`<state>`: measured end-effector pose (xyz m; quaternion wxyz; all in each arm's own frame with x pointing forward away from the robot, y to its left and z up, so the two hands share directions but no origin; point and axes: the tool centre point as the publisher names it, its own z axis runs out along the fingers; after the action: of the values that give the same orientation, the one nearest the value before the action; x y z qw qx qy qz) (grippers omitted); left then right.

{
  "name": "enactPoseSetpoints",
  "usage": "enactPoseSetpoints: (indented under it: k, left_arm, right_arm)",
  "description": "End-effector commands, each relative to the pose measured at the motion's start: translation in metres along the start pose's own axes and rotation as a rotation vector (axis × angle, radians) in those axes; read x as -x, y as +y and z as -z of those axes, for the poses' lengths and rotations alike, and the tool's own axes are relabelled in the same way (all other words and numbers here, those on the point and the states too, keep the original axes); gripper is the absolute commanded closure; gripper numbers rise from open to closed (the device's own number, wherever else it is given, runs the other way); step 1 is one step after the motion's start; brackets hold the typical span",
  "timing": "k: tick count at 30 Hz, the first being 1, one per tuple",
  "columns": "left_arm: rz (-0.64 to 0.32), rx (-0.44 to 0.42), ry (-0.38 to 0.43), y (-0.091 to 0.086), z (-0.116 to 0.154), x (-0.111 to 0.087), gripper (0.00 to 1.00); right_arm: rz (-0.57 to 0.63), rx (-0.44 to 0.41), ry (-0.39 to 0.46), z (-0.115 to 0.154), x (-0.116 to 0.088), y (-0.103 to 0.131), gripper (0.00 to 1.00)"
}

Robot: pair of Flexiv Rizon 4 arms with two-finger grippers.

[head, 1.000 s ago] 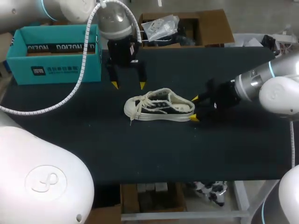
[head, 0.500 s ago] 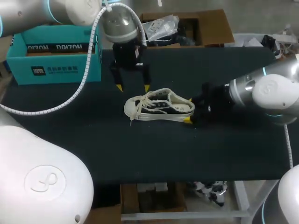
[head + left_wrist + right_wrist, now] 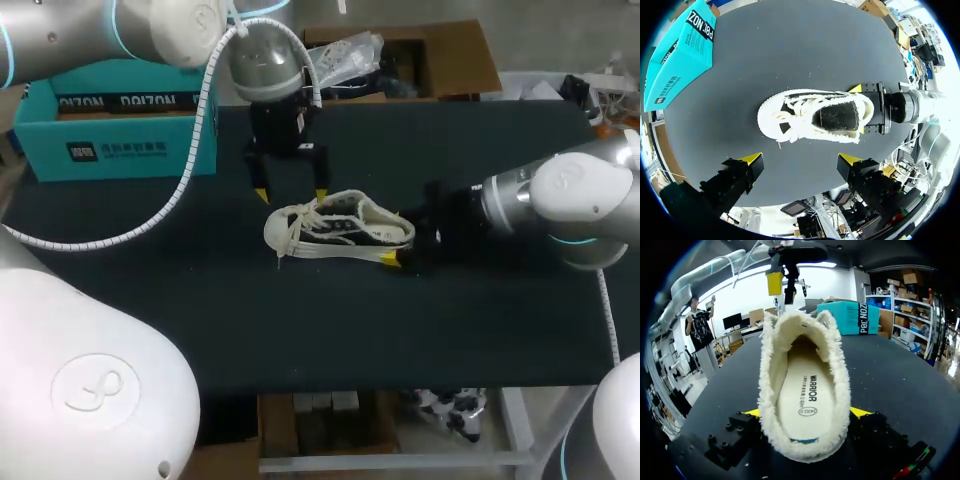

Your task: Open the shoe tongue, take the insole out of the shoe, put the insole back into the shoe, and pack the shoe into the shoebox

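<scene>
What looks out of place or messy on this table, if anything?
Nothing much. The shoe stands upright on its sole, undamaged as far as shows. Only its laces are loose, with one end trailing onto the table by the toe. The insole lies flat inside.

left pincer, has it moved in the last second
Yes: the left pincer has come closer to the shoe, further from the teal shoebox.

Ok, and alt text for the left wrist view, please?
A white fleece-lined sneaker with black canvas sides lies on the dark table ahead of the open left gripper. The right gripper straddles its heel with open fingers, and a teal cardboard shoebox sits at the table's edge beyond the toe.
</scene>
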<state>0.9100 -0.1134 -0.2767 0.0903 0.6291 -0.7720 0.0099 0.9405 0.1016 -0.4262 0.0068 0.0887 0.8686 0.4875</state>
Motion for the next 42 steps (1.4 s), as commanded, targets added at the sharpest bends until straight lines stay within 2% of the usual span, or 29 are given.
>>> enactPoseSetpoints:
  k: [1,5,6,7,11,21,27,28,30,33,35,39,42]
  left_arm:
    - [0.002,-0.001,-0.009,0.000,-0.003,-0.004,0.00]
    - [0.000,-0.002,-0.010,0.001,-0.003,-0.004,0.00]
    - [-0.001,-0.001,-0.011,0.001,-0.003,-0.005,0.00]
    - [-0.002,0.000,-0.012,0.001,-0.003,-0.005,0.00]
    - [-0.014,0.005,-0.023,0.000,-0.002,-0.012,0.00]
    - [-0.042,0.028,-0.114,-0.016,-0.004,-0.048,0.00]
    - [-0.018,0.049,-0.154,-0.035,-0.016,-0.067,0.00]
    - [-0.017,0.058,-0.157,-0.038,-0.019,-0.069,0.03]
    - [0.002,0.067,-0.179,-0.044,-0.024,-0.074,0.15]
    - [0.018,0.088,-0.201,-0.051,-0.032,-0.077,0.18]
    - [0.020,0.103,-0.204,-0.054,-0.037,-0.078,0.26]
    - [0.022,0.123,-0.214,-0.056,-0.041,-0.079,0.21]
    - [0.016,0.138,-0.226,-0.056,-0.044,-0.082,0.33]
  right_arm:
    - [-0.002,0.016,0.016,-0.007,0.007,-0.003,0.00]
    - [-0.010,0.026,0.008,-0.007,0.007,-0.006,0.00]
    - [-0.009,0.029,0.004,-0.007,0.007,-0.007,0.43]
    - [-0.007,0.030,0.002,-0.006,0.007,-0.008,1.00]
    - [0.009,0.039,-0.001,-0.004,0.008,-0.009,1.00]
    - [0.045,0.033,0.020,-0.008,0.018,-0.001,1.00]
    - [0.045,0.033,0.020,-0.008,0.018,-0.001,1.00]
    - [0.045,0.033,0.020,-0.008,0.018,-0.001,1.00]
    - [0.045,0.033,0.020,-0.008,0.018,-0.001,1.00]
    - [0.045,0.033,0.020,-0.008,0.018,-0.001,1.00]
    - [0.045,0.033,0.020,-0.008,0.018,-0.001,1.00]
    - [0.045,0.033,0.020,-0.008,0.018,-0.001,1.00]
    - [0.045,0.033,0.020,-0.008,0.018,-0.001,1.00]
